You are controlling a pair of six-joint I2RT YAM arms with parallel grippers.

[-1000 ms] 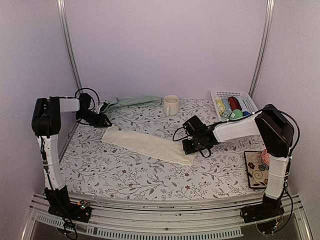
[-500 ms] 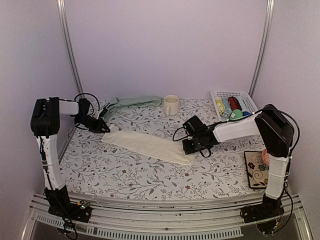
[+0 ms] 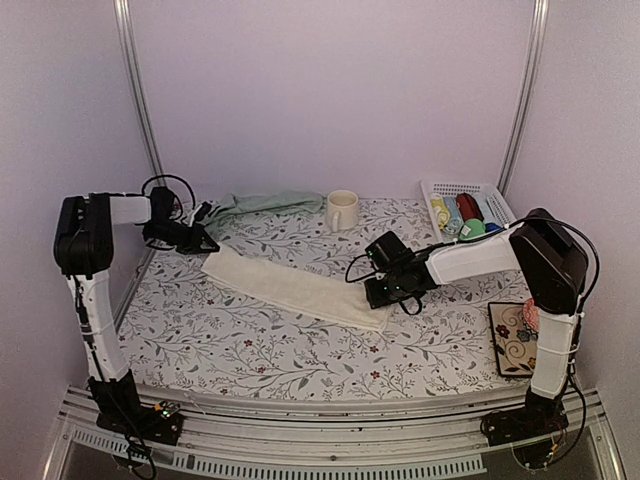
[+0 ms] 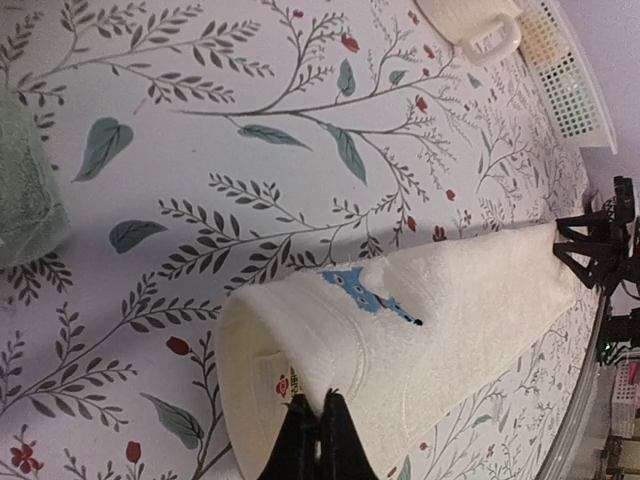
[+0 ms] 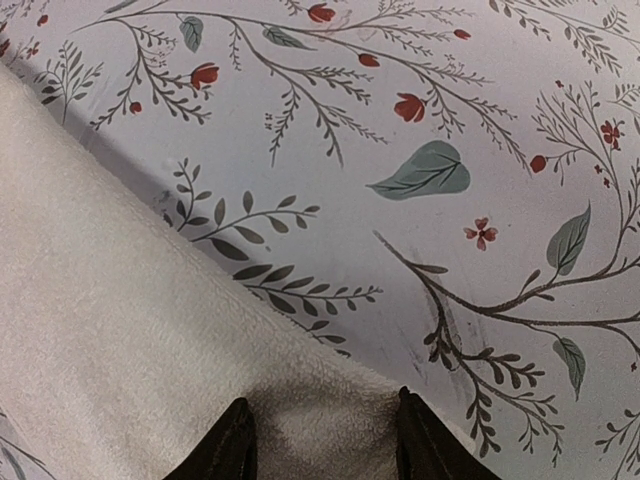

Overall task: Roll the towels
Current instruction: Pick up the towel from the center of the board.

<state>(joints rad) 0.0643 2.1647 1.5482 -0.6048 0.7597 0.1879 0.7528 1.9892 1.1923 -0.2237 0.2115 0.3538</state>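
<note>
Left wrist — left gripper (image 4: 320, 432) clamps one end of cream towel (image 4: 455, 310).

On table (image 3: 250, 340): 2 towels, well apart. Mid towel (image 3: 295, 288) laid flat across the middle, slanting from far left to near right. At its far-left end, left gripper (image 3: 207, 243), pinched onto the folded edge. At its near-right corner, right gripper (image 3: 378, 297), 1 finger on either side, both touching cloth. Behind the far-left end, along the back edge, back towel (image 3: 262, 203). Just right of that, mug (image 3: 341, 211), upright, touching neither towel. In the far-right corner, basket (image 3: 480, 188), with several rolls (image 3: 466, 210) inside. At the near-right edge, tray (image 3: 510, 340), lying flat.
</note>
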